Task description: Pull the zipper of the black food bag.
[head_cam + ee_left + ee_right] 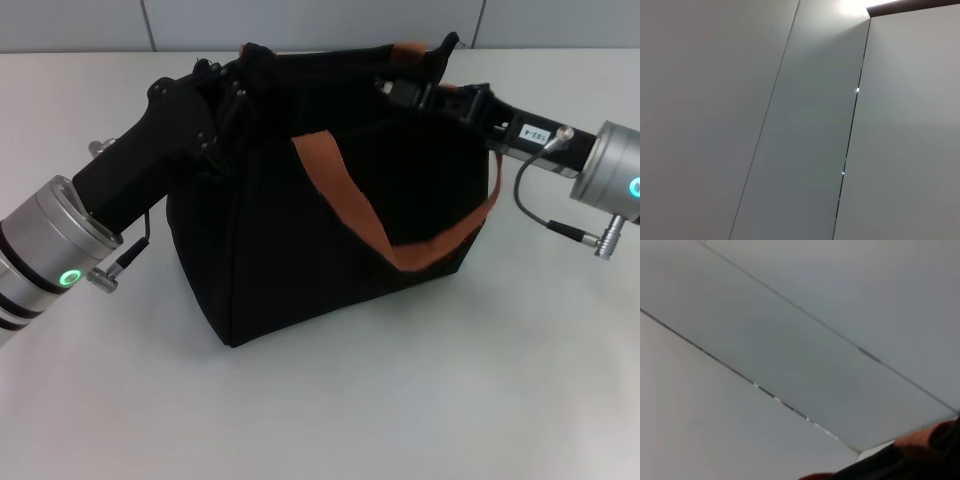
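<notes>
Head view: the black food bag [330, 200] is seen standing on the white desk [400, 400], an orange-brown strap [370, 225] draped across its front. The left hand [235, 85] and right hand [425, 80] are pressed against its top corners; whether either is closed cannot be told. The zipper is hidden. Wrist views are filled by grey wall panels [800, 125].

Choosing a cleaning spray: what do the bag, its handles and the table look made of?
Bag: matte black woven fabric, judging by its soft creases and sag. Handles: flat orange-brown webbing, probably nylon or cotton. Table: smooth, faintly glossy white surface, perhaps laminate.
</notes>
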Action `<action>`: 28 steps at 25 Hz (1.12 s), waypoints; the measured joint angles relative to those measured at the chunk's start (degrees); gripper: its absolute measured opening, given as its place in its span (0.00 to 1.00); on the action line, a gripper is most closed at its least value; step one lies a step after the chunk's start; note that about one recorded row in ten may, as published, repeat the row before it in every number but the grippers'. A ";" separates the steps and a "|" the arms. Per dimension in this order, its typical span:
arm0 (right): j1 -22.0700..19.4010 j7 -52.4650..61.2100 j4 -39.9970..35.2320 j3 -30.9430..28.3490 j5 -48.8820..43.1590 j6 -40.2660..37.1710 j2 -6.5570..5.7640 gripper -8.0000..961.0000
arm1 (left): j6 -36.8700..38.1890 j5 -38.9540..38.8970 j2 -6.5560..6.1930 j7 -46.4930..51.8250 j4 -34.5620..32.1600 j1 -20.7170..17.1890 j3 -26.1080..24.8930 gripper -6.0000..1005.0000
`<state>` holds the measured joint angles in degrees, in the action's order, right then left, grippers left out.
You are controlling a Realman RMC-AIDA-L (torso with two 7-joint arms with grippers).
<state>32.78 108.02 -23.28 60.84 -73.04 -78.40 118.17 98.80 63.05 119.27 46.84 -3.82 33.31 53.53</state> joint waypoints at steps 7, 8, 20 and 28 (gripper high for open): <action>-1.55 0.00 -0.01 -2.49 -0.05 -0.02 -0.55 0.01 | -0.27 -0.04 0.00 0.00 0.04 0.16 -0.44 0.03; -2.05 -0.01 0.00 -3.02 -0.05 0.05 -0.63 0.01 | -0.32 -0.05 0.00 0.00 0.04 0.24 -0.44 0.03; -5.55 -4.51 -0.59 -11.03 0.35 -3.42 0.66 0.01 | -1.15 -0.06 0.00 0.00 -0.06 0.53 -1.61 0.03; -7.03 -11.04 0.39 -15.01 0.56 -9.06 0.98 0.03 | -2.66 -0.06 0.00 0.00 -0.11 0.58 -2.18 0.03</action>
<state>25.75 96.98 -22.90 45.83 -72.48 -87.46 119.15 96.15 62.99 119.26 46.85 -3.93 33.89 51.35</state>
